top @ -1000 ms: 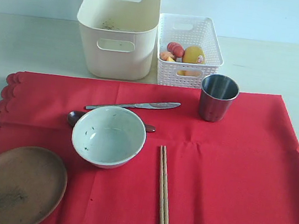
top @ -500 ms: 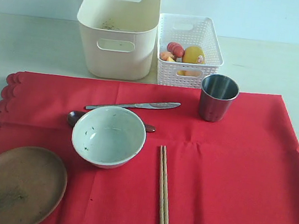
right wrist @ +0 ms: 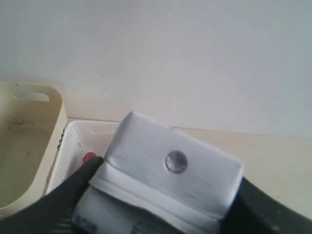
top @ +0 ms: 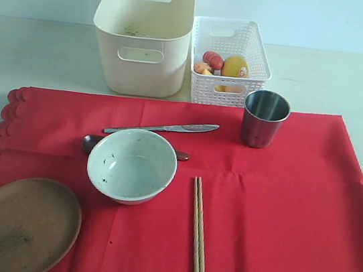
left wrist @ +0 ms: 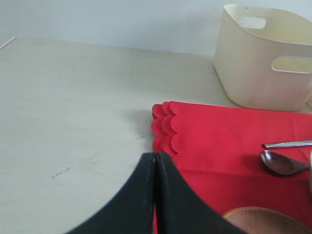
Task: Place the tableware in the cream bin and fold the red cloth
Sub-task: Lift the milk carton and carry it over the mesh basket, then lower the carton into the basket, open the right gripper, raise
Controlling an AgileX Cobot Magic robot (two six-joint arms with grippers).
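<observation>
left fingers [left wrist: 144, 195] pinched shut | right fingers [right wrist: 68, 195] clamped on carton [right wrist: 146, 190] | bowl [top: 132, 165], cup [top: 264, 118], plate [top: 20, 225], knife [top: 162, 128], spoon [top: 90, 142], chopsticks [top: 198, 240] sitting on cloth [top: 286, 211] | bin [top: 138, 76] on counter [top: 44, 56] just behind cloth, beside basket [top: 204, 93]

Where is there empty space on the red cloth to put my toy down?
The big free patch is the cloth right of the chopsticks and nearer than the cup. It is crowded on the left, where the bowl, knife, spoon and plate sit close.
</observation>
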